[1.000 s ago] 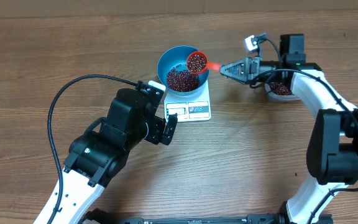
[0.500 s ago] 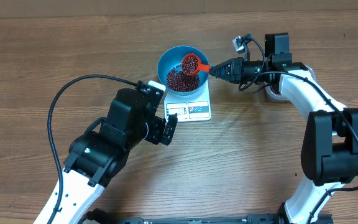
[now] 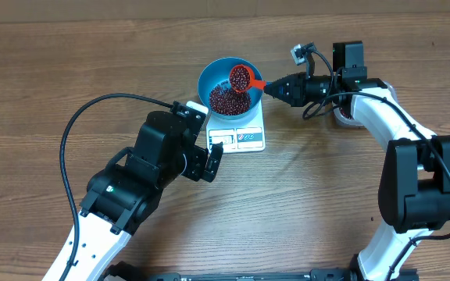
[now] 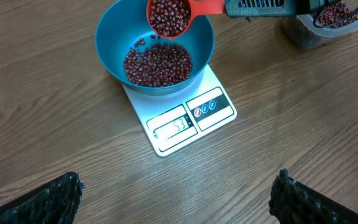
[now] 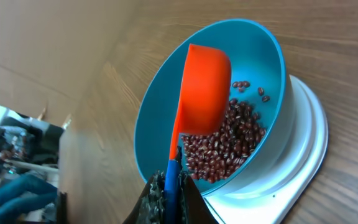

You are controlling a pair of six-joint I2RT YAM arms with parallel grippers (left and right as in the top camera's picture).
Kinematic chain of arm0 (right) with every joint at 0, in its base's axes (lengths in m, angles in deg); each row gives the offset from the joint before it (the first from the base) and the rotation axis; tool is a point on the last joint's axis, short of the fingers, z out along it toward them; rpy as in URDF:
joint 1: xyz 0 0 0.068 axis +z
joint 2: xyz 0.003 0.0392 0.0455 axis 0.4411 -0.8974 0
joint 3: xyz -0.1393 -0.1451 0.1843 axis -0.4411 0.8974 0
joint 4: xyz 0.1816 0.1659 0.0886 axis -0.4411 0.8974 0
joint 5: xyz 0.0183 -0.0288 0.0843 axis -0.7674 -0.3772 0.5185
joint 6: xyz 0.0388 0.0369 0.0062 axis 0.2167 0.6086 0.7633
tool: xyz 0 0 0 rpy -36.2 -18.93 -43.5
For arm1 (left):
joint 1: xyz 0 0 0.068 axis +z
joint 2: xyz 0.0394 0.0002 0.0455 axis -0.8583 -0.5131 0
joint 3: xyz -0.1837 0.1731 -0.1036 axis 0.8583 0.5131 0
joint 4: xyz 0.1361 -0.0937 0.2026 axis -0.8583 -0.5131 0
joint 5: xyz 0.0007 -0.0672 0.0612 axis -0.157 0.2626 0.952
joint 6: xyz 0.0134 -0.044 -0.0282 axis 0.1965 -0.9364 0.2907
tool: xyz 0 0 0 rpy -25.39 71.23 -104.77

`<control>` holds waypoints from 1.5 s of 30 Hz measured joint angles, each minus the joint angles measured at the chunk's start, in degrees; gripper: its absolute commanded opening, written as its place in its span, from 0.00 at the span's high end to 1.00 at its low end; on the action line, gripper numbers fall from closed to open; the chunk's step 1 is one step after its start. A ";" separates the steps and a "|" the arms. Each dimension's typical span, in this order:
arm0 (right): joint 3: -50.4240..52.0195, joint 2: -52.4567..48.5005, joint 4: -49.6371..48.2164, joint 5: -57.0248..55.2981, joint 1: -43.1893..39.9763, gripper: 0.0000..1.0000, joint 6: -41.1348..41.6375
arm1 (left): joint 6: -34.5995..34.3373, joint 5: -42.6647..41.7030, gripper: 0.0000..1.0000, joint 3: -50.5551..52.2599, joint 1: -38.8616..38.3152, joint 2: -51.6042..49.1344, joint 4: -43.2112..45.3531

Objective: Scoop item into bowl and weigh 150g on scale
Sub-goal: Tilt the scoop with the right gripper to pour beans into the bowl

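Observation:
The blue bowl point(image 3: 209, 76) stands on the white scale point(image 3: 244, 138) with a heap of red-brown beans point(image 3: 225, 99) in it. An orange-red scoop point(image 3: 241, 76) full of beans hangs tilted over the bowl's right side. My right gripper point(image 3: 276, 86) is shut on the scoop's handle. In the right wrist view the scoop point(image 5: 204, 93) shows its back above the beans point(image 5: 229, 137), with the gripper point(image 5: 169, 193) clamped on the blue end of the handle. My left gripper point(image 4: 179, 199) is open over bare wood in front of the scale point(image 4: 219, 109).
A clear tub point(image 4: 328, 25) holding more beans sits right of the scale, partly behind the right arm. A black cable point(image 3: 92, 109) loops over the table on the left. The left arm's body point(image 3: 155, 156) lies to the left of the scale.
The right gripper has carried the scoop leftward from the bowl's right rim to further over the bowl. The left arm has stayed still.

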 measured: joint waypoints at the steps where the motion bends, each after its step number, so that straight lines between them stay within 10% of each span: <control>1: 0.00 0.00 0.00 -0.02 0.00 0.96 -1.18 | 0.00 0.00 0.00 0.00 0.00 0.00 0.00; 27: 0.00 0.00 -1.20 -2.34 0.00 0.96 -46.18 | 0.00 0.00 0.00 0.00 0.00 0.00 0.00; 45: 0.00 0.00 -13.20 -5.88 0.00 0.96 -51.80 | 0.00 0.00 0.01 0.00 0.00 0.00 0.00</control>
